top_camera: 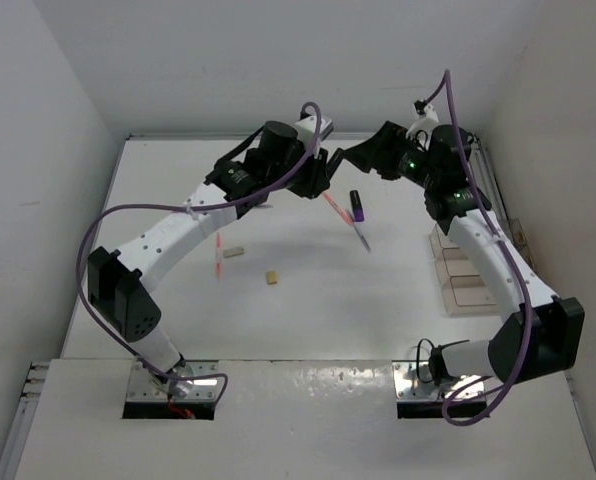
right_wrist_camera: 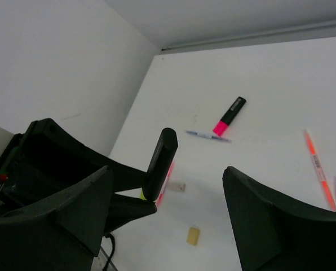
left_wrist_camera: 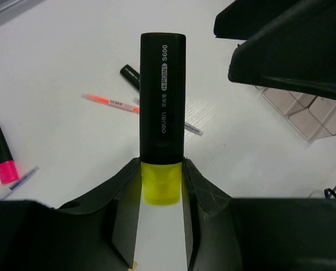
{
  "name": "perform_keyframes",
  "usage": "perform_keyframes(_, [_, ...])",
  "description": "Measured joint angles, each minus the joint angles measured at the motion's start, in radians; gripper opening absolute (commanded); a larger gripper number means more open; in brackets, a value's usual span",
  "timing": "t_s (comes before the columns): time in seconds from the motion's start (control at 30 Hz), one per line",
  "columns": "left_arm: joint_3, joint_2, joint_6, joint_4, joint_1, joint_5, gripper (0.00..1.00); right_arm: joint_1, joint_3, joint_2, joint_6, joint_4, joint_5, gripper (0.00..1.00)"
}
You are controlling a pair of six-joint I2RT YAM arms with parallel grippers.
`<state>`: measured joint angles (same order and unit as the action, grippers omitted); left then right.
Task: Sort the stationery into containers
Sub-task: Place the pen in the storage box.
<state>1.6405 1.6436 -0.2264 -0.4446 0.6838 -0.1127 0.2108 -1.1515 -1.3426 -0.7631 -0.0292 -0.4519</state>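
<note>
Left gripper (left_wrist_camera: 161, 172) is pinched narrow on the yellow end of a highlighter (left_wrist_camera: 163, 96), its black body sticking straight out, up off the table (left_wrist_camera: 55, 56). Right gripper (right_wrist_camera: 168, 169) is spread wide with nothing in it, near the black end. Down below: an orange pen (left_wrist_camera: 109, 103), a pink highlighter (left_wrist_camera: 1, 155), two erasers (top_camera: 234, 252). Clear containers (left_wrist_camera: 303, 113) sit off right.

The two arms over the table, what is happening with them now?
The left gripper is shut on a black highlighter by its yellow end, above the table. The right gripper stands open in front of it, perhaps to take it. Two erasers, a pink highlighter and an orange pen lie on the table; the clear containers stand at the right.
</note>
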Motion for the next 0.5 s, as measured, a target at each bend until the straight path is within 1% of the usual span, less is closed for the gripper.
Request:
perform_keyframes(0.17, [0.01,-0.002,-0.031,0.002,-0.025,-0.034,0.0,0.028,-0.037,-0.047,-0.054,-0.026,0.023,0.75])
perform_keyframes(0.23, [0.01,-0.002,-0.045,0.002,-0.03,-0.047,0.0,0.04,-0.037,-0.055,-0.069,-0.026,0.025,0.71])
perform_keyframes(0.27, [0.01,-0.002,-0.05,0.002,-0.031,-0.054,0.0,0.045,-0.037,-0.058,-0.076,-0.027,0.025,0.68])
perform_keyframes(0.3, [0.01,-0.002,-0.055,0.002,-0.033,-0.059,0.0,0.049,-0.037,-0.06,-0.08,-0.03,0.025,0.59])
perform_keyframes(0.33, [0.01,-0.002,-0.061,0.002,-0.035,-0.066,0.0,0.055,-0.036,-0.062,-0.084,-0.033,0.024,0.55])
perform_keyframes(0.4, [0.012,-0.002,-0.072,0.002,-0.042,-0.077,0.0,0.068,-0.034,-0.063,-0.094,-0.04,0.023,0.48])
perform_keyframes(0.5, [0.012,-0.002,-0.079,0.005,-0.051,-0.091,0.0,0.091,-0.031,-0.069,-0.103,-0.05,0.019,0.41])
